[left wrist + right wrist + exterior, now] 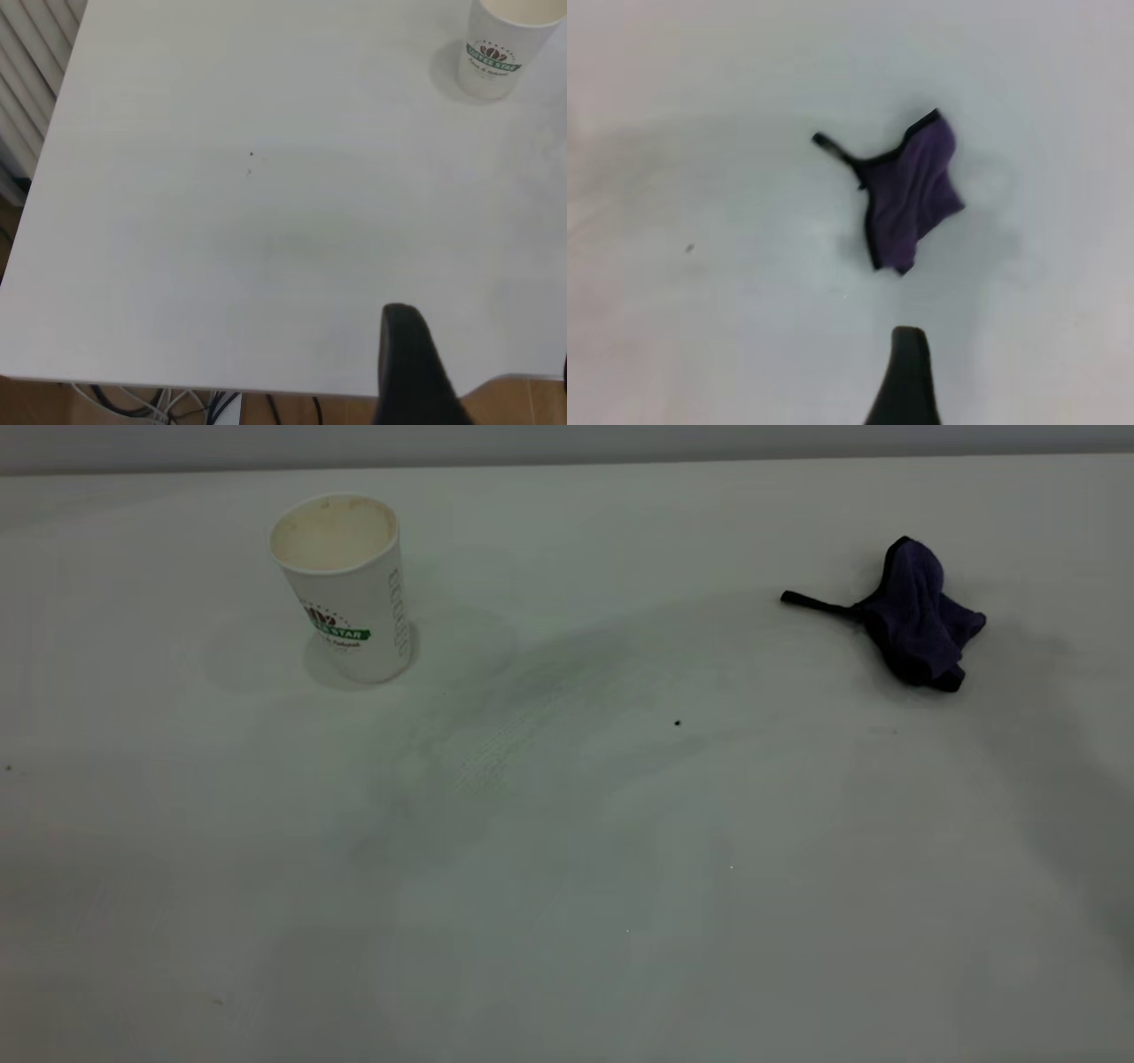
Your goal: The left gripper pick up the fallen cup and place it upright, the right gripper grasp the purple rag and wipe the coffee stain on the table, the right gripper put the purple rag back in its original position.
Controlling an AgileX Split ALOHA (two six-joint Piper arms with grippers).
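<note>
The white paper cup (pixel 344 589) stands upright on the table (pixel 567 921) at the far left, mouth up; it also shows in the left wrist view (pixel 505 49). The purple rag (pixel 917 615) lies crumpled at the far right with its black strap pointing left, and shows in the right wrist view (pixel 911 190). No dark brown coffee stain shows, only a faint grey smear (pixel 496 735) mid-table. Neither gripper is in the exterior view. My left gripper (pixel 483 341) hangs open and empty over the table's edge, far from the cup. My right gripper (pixel 983 363) is open and empty, a short way from the rag.
A tiny black speck (pixel 678 724) lies right of the smear. The table's edge (pixel 221 385) shows in the left wrist view, with cables and wooden floor beyond it. A grey wall runs along the table's far edge (pixel 567 460).
</note>
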